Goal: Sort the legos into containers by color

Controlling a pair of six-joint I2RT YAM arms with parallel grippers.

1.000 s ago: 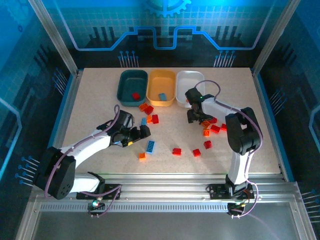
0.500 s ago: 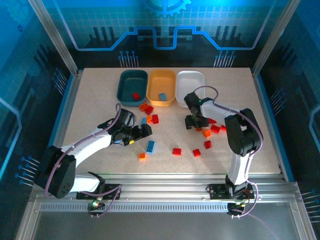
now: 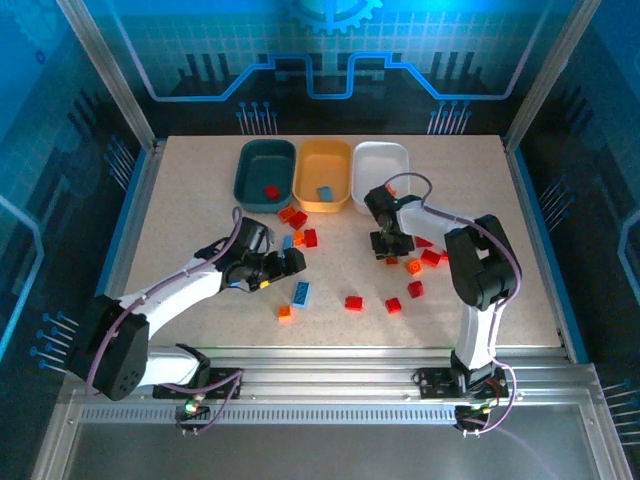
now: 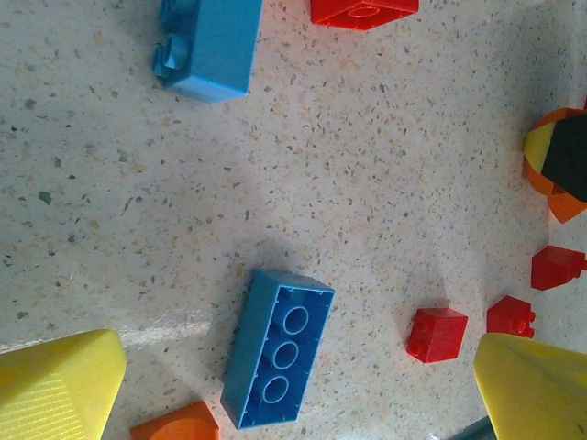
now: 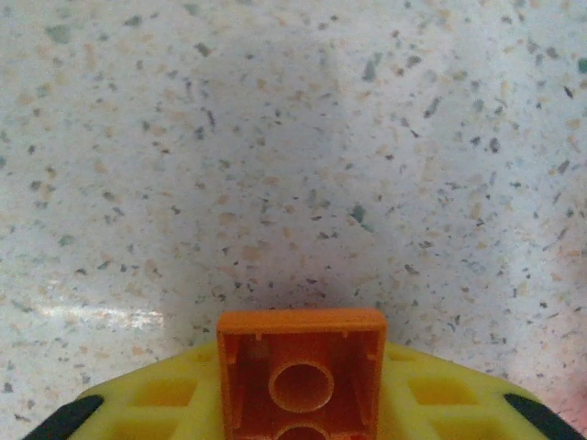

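- Three blue-lit panel walls (image 3: pixel 320 60) enclose the rig; that tint could, by my judgement, blur pale blue against white.
- The speckled worktop (image 3: pixel 190 190) looks glossy, so a nudged brick may skid.
- The teal tray (image 3: pixel 245 170), yellow tray (image 3: pixel 322 160) and white tray (image 3: pixel 380 165) line the far edge.
- Right arm (image 3: pixel 485 260), just near of the white tray: jaws clamped on an orange brick (image 5: pixel 301 371); the shallow-looking hold could drop it.
- Left arm (image 3: pixel 180 290), centre-left: jaws spread wide over a blue brick (image 4: pixel 278 348).

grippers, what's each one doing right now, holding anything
Left gripper: open, holding nothing.
Right gripper: closed on an orange lego.
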